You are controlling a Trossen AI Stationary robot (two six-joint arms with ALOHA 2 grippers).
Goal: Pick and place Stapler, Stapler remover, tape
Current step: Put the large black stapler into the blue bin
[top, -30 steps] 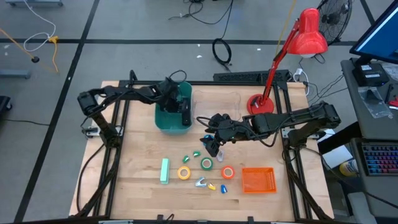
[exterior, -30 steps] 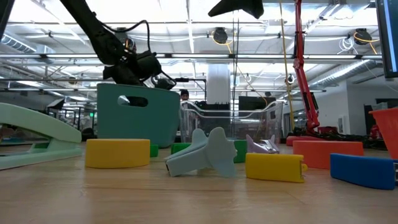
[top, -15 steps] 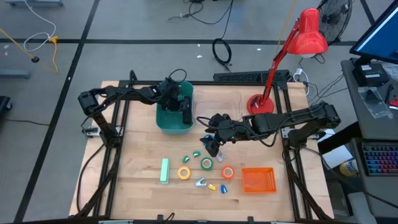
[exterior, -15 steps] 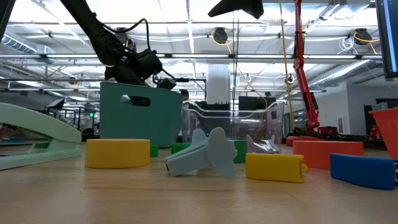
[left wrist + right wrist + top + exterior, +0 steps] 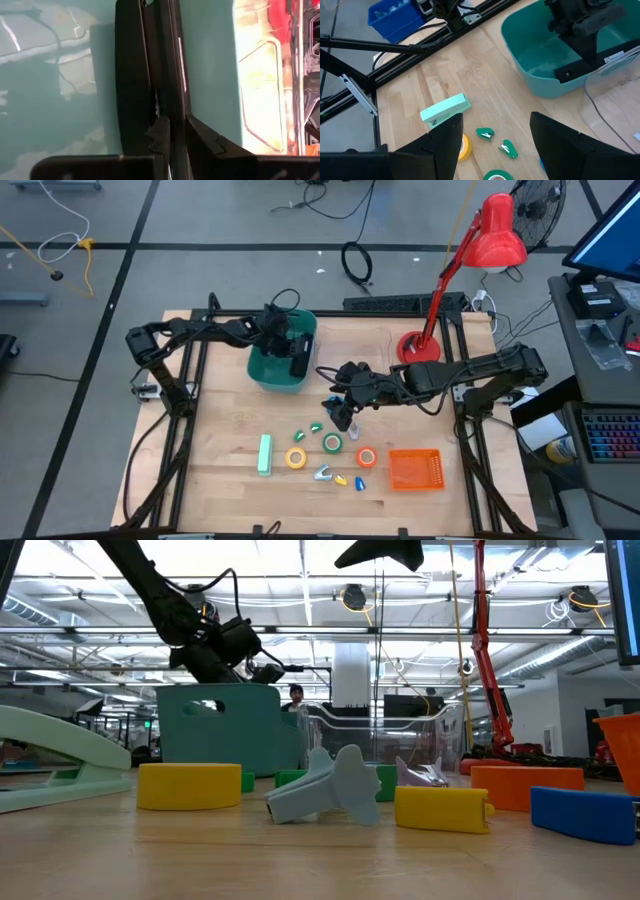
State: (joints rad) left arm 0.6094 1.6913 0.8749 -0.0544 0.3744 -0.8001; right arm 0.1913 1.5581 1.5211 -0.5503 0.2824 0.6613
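Note:
A teal bin (image 5: 275,365) stands at the table's far middle, and my left gripper (image 5: 298,352) is shut on a black stapler inside it. My right gripper (image 5: 340,416) hovers open over the table's middle, above two green staple removers (image 5: 495,140). A mint stapler (image 5: 265,455) lies flat near the front. To its right lie the yellow tape (image 5: 296,458), green tape (image 5: 332,444) and orange tape (image 5: 366,457). In front of them lie grey, yellow and blue removers (image 5: 340,477). My left gripper pinches the black stapler in the teal bin, both fingers (image 5: 132,90) inside the bin. The fingers come from above, pointing down. The bin stays upright; its underside is hidden behind the objects in the low view.
An orange mesh basket (image 5: 415,469) sits at the front right. A clear container (image 5: 355,345) stands right of the bin, and a red desk lamp (image 5: 420,345) beyond it. Bare wood lies at the front left.
The teal bin has shifted a little toward the table's far right and turned slightly, and my left gripper inside it has gone the same way.

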